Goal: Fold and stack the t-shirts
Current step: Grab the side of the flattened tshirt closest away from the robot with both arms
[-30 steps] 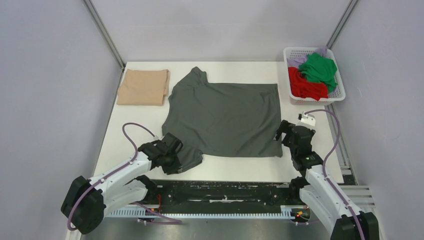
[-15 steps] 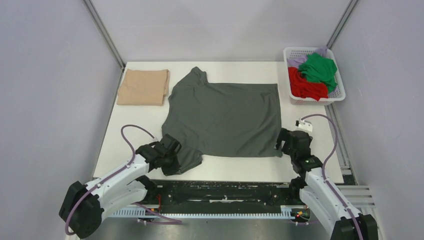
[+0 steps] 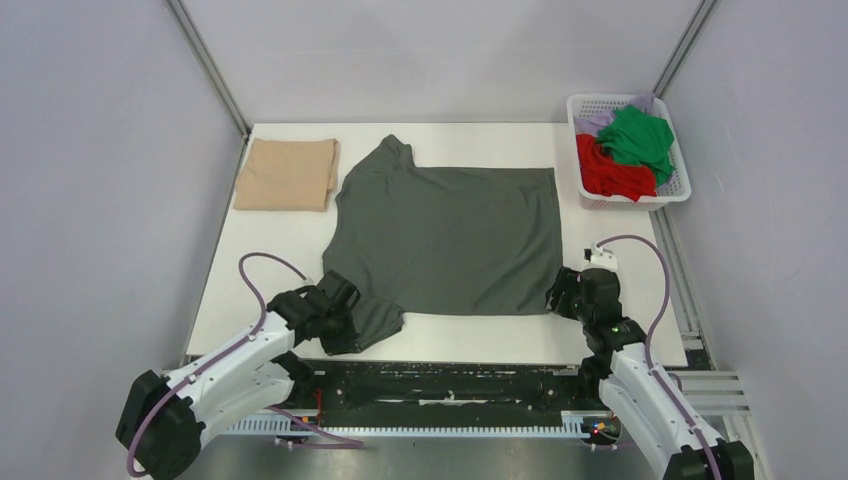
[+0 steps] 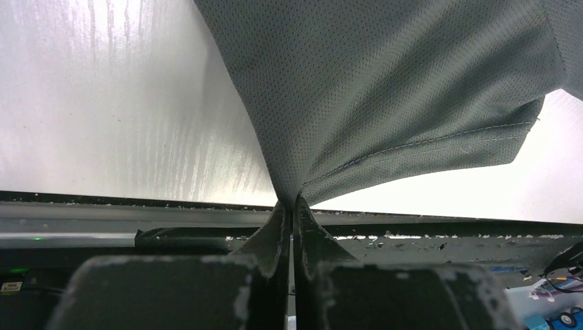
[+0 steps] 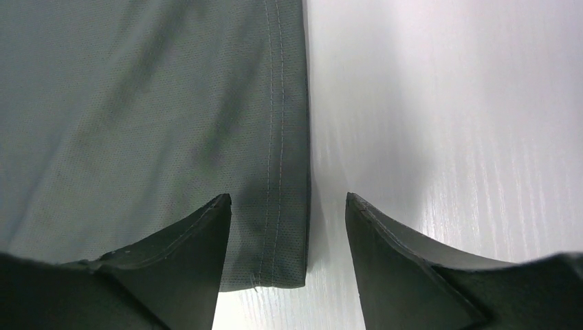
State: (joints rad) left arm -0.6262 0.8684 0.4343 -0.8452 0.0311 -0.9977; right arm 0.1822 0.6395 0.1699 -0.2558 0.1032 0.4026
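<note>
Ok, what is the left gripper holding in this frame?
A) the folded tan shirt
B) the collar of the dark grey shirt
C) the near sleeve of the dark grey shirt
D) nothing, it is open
C: the left gripper is shut on the near sleeve of the dark grey shirt, with the cloth bunched up between its fingers in the left wrist view.

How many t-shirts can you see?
5: dark grey shirt spread mid-table; beige shirt folded far left; green shirt, red shirt and lilac shirt in the basket. More may hide underneath.
</note>
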